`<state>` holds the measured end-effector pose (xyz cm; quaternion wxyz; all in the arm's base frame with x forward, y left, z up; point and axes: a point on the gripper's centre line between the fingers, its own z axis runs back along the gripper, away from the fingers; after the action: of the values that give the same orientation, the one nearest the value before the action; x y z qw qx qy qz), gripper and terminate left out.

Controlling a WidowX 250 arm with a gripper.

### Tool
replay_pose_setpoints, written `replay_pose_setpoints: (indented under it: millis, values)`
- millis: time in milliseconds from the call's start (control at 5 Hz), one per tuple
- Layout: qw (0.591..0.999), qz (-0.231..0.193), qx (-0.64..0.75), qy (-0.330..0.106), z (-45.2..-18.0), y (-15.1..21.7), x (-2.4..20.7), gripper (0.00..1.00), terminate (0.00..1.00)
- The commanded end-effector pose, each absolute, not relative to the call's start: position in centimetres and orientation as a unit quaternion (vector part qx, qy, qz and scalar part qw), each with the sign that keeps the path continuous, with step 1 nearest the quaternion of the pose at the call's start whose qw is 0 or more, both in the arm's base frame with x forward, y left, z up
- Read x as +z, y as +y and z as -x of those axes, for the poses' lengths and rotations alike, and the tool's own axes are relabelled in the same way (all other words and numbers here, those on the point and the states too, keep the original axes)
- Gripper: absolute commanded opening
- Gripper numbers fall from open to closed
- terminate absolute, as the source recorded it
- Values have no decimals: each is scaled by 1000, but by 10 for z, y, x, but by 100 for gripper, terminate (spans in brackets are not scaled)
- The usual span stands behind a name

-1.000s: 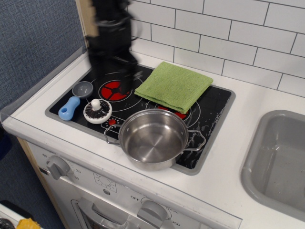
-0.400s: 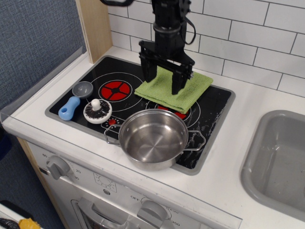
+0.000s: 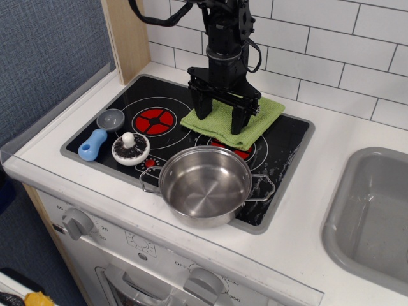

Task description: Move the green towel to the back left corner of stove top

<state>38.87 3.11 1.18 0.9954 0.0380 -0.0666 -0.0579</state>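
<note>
Towel (image 3: 258, 121) is straddled by gripper (image 3: 220, 115), fingers apart; only a top fold could be pinched.

The arm (image 3: 224, 29) is matte black all over, built of stacked blocky and rounded segments that narrow toward a cylindrical wrist. A thin black cable (image 3: 156, 18) loops out from its upper left side and runs back into the body near the top edge of the view. Small pale glints, too small to tell apart as screws or fittings, show along the wrist. The end effector (image 3: 220, 114) is black too: a wide cross-bar carrying two flat, straight fingers (image 3: 238, 118) with squared tips. No markings or lettering can be made out.
</note>
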Motion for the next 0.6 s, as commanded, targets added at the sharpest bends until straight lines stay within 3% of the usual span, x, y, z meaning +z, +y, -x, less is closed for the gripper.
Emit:
replay_pose_setpoints:
  millis: [0,400]
  values:
    - [996,-73,-36,-46,-379,91,9,100,0]
    - [995,-88,37,-29,-356,174,16,100,0]
